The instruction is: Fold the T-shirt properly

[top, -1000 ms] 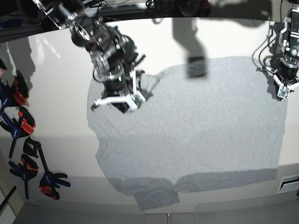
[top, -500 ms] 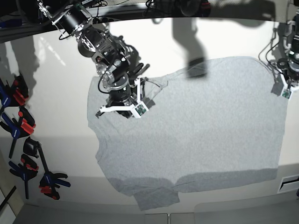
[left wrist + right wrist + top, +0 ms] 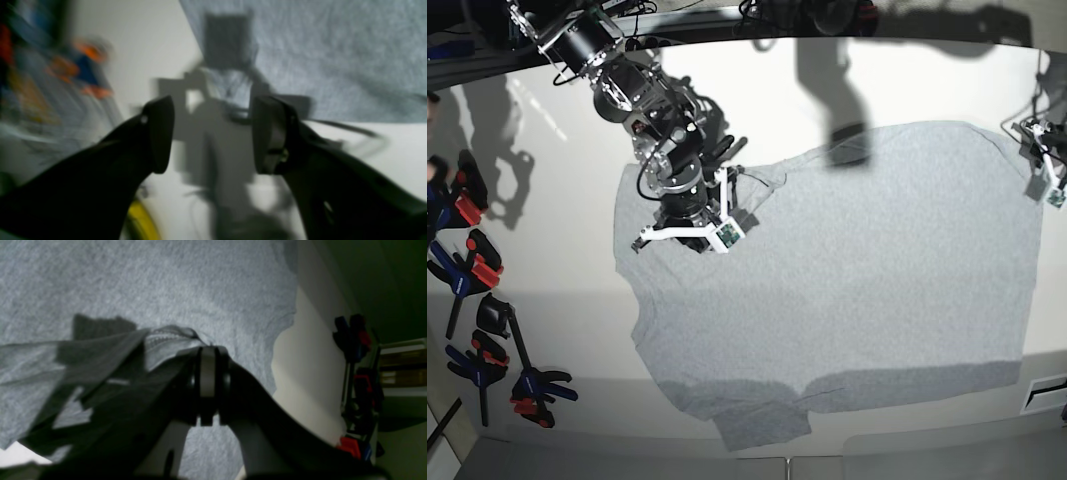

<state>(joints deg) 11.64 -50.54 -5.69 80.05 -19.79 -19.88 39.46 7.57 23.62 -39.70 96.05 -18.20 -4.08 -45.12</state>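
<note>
The T-shirt (image 3: 847, 280) lies spread, plain side up, across the white tabletop (image 3: 547, 290), with one sleeve poking out at the near edge. The base view shows most of its outline. The right wrist view alone shows the right end effector (image 3: 207, 373) clamped shut on a raised fold near the collar. In the blurred left wrist view the left end effector (image 3: 211, 133) stands wide apart, empty, over bare tabletop just beside the shirt's corner. Clamps (image 3: 477, 320) lie along the side edge.
</note>
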